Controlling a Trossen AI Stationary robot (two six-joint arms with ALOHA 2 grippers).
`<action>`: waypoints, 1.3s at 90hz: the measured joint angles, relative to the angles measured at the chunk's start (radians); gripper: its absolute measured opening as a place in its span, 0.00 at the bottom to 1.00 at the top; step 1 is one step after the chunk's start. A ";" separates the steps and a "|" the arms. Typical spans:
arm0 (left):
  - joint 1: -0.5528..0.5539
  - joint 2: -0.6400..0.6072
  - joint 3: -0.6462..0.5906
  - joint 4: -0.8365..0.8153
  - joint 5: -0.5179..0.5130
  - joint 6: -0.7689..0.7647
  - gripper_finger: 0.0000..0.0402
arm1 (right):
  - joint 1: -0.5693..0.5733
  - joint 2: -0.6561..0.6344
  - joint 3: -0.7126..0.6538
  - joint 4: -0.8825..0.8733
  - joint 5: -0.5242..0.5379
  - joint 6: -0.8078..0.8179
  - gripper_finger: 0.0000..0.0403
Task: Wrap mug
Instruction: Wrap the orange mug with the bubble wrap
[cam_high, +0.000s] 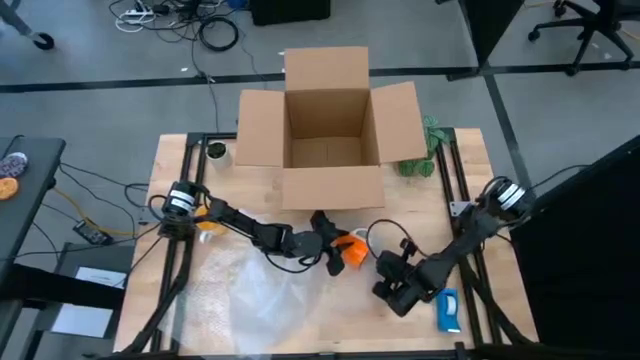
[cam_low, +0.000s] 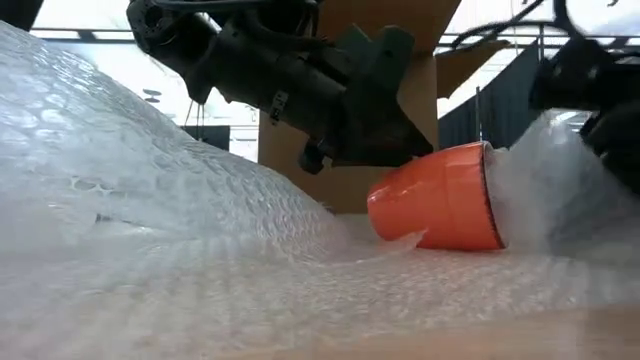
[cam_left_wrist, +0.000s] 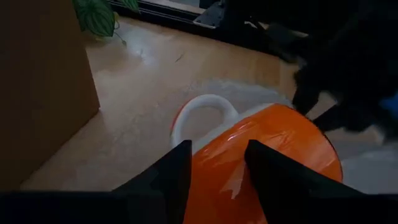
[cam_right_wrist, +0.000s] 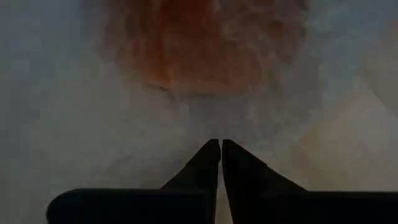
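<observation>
The orange mug (cam_high: 353, 250) lies on its side on the bubble wrap (cam_high: 255, 295) near the table's middle. Its white handle (cam_left_wrist: 198, 112) points sideways and its mouth (cam_low: 488, 195) is turned toward my right arm. My left gripper (cam_left_wrist: 217, 155) is open, reaches in from the table's left and stands over the mug's upper wall. My right gripper (cam_right_wrist: 219, 146) is shut on the wrap just right of the mug. There a flap of wrap (cam_low: 525, 180) rises in front of the mug's mouth. In the right wrist view the mug (cam_right_wrist: 199, 43) shows only as an orange blur through the wrap. My left gripper has its two spread fingertips (cam_left_wrist: 181, 163) against the mug's upward-turned side wall (cam_left_wrist: 217, 168), coming slantwise from above and the table's left. Whether they touch the mug I cannot tell. My right gripper pinches the bubble wrap (cam_right_wrist: 217, 124) between its two fingertips, near the wrap's right side. How many layers, I cannot tell. The held part stands lifted off the table beside the mug's mouth.
An open cardboard box (cam_high: 325, 130) stands at the far middle of the table, with green leaves (cam_high: 425, 150) to its right and a small white plant pot to its left. A flat blue-and-white object (cam_high: 448, 310) lies near the front right edge.
</observation>
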 joint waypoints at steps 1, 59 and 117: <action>0.000 0.000 0.000 0.000 0.000 0.000 0.35 | -0.003 0.003 0.000 0.008 0.005 0.000 0.00; 0.002 0.000 0.000 -0.004 -0.009 0.004 0.35 | -0.137 0.003 0.037 0.166 0.142 -0.262 0.00; -0.001 -0.001 0.001 -0.017 0.003 -0.003 0.35 | -0.010 -0.105 0.103 -0.263 -0.135 -0.064 0.00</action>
